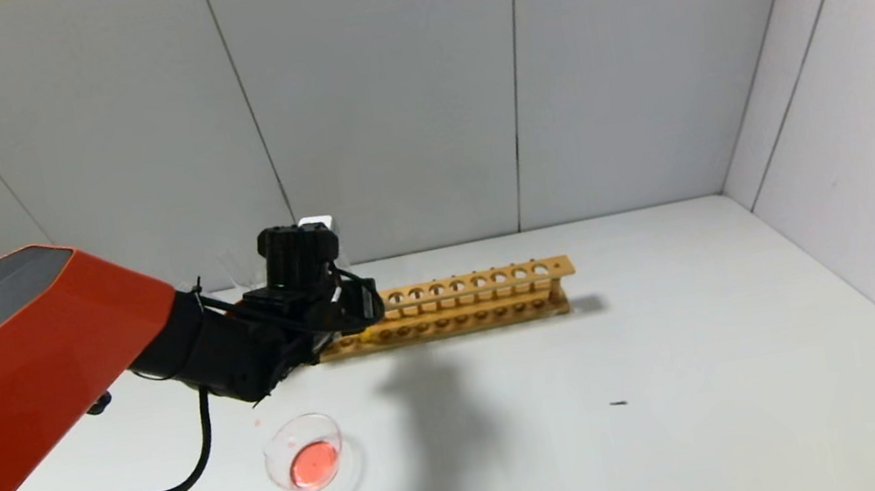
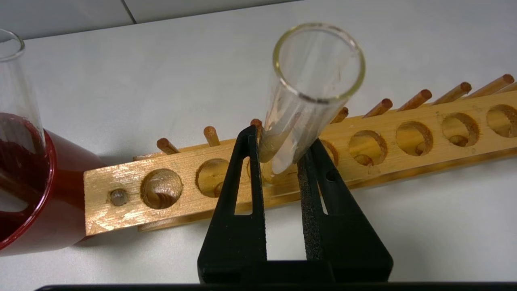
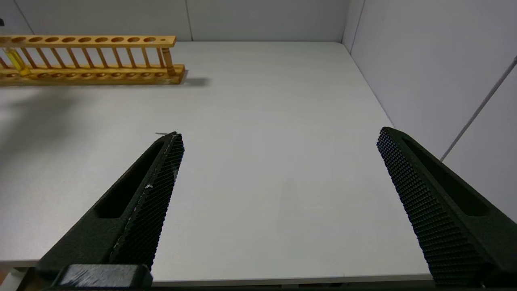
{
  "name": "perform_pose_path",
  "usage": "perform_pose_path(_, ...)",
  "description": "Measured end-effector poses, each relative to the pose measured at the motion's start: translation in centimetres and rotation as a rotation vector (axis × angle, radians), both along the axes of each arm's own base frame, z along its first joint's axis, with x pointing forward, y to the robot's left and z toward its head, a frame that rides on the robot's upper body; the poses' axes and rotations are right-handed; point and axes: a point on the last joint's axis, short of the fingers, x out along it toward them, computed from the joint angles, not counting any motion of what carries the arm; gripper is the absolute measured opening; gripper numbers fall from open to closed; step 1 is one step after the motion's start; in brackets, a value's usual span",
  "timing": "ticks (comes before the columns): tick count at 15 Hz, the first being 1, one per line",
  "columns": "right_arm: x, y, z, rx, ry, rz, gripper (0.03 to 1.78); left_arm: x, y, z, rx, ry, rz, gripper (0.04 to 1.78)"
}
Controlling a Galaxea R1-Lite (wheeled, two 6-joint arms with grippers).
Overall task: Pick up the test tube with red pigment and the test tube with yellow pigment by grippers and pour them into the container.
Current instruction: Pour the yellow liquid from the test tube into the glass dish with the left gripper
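Surface: a plain white table [image 1: 691, 381] fills the lower half of the head view; a soft shadow is cast across its middle.
Room: pale grey wall panels [image 1: 393, 84] with thin dark seams close the table in along the top and right of the frame.
Rack: a long wooden test tube rack [image 1: 482, 300] is seen at the centre of the head view, near the back wall.
Left gripper: the left gripper [image 2: 278, 161] is clenched on a test tube with yellow pigment [image 2: 303, 105], which is still seated in a rack hole; in the right wrist view the yellow liquid [image 3: 17, 61] shows at the far left edge.
Container: a clear glass container [image 1: 305, 454] is seen at lower left of centre in the head view, with red liquid pooled in it.
Cup: a dark red cup [image 2: 36, 194] stands against the rack's end, at the left edge of the left wrist view; a clear tube [image 2: 16, 76] rises from it.
Right gripper: the right gripper [image 3: 278, 139] is held spread wide over bare table, well apart from the rack.
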Motion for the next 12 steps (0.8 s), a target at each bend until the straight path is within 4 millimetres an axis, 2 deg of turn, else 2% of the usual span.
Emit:
perform_pose_path(4, 0.0, 0.0, 0.0, 0.000, 0.000, 0.001, 1.75, -0.8, -0.1, 0.4, 0.024, -0.003, -0.016, 0.30)
perform_pose_path(8, 0.0, 0.0, 0.0, 0.000, 0.000, 0.001, 1.75, -1.2, 0.1, 1.8, 0.022, -0.036, -0.021, 0.30)
perform_pose_path(12, 0.0, 0.0, 0.0, 0.000, 0.000, 0.000, 1.75, -1.3, 0.2, 2.3, 0.024, -0.051, -0.021, 0.30)
